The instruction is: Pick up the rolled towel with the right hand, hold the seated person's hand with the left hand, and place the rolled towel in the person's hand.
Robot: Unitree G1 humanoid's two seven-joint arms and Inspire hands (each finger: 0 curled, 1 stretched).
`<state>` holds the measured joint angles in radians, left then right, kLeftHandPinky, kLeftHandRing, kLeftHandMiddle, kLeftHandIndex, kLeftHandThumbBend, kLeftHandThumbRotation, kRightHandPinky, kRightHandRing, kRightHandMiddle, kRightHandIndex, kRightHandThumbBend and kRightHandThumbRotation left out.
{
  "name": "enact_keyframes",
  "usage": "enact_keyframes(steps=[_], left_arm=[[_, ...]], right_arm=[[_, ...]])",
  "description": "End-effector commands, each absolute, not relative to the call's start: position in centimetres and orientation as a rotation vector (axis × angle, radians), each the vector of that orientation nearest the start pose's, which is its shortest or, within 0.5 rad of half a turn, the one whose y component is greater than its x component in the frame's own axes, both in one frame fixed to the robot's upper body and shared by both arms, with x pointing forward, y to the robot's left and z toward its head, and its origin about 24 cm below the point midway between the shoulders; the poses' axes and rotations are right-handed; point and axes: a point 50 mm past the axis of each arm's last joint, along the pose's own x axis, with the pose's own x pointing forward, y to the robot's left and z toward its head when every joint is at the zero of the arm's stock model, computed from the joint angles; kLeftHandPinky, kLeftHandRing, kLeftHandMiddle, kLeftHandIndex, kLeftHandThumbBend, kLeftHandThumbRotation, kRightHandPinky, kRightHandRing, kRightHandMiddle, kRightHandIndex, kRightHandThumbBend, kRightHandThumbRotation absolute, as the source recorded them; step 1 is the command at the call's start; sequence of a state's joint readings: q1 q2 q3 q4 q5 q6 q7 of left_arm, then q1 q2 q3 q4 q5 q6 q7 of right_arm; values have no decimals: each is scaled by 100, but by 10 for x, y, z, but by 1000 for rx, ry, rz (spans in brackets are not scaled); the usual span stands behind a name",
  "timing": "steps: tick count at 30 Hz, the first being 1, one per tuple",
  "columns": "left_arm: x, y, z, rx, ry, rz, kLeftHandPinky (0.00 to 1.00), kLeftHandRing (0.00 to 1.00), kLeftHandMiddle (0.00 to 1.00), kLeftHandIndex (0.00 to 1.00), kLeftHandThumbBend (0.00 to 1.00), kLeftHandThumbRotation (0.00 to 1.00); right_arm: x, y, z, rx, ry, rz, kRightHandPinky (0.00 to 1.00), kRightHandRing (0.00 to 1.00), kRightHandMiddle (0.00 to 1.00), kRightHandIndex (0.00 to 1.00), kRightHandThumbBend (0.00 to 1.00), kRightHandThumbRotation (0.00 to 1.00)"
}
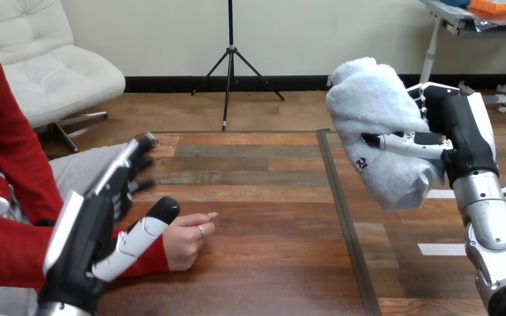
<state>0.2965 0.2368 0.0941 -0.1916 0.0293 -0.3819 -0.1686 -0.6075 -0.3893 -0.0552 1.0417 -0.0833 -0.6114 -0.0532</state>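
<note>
A white rolled towel hangs tilted above the table's right half, and my right hand is shut on it, thumb across its front. The person's hand rests on the table near the front left, loosely curled, its red sleeve running out to the left. My left hand is over the person's wrist and forearm with its fingers straight and spread and its thumb pointing toward their knuckles. I see nothing curled round the wrist.
The wooden table has a dark seam down its middle. Strips of white tape lie on the table's right side under my right forearm. The person's torso is at the left edge.
</note>
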Motion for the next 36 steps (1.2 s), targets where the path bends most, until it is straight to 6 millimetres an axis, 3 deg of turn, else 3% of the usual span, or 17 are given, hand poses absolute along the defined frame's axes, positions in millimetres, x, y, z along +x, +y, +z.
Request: enact_keyframes(steps=[1,22,36], left_arm=[[201,204,88,393,-335,-118,99,100,100,98,100,82],[209,208,92,499,-359,-117,100,100,100,99,100,78],[216,211,91,787,-332,-120,91,98,100,100,100,79]], right_arm=[[350,-244,97,-410,-304,-103,32,37,42,43,81,0],[350,-245,100,-408,-295,-96,30,35,41,42,83,0],[351,-246,101,-415,-290,-97,30,35,41,42,83,0]])
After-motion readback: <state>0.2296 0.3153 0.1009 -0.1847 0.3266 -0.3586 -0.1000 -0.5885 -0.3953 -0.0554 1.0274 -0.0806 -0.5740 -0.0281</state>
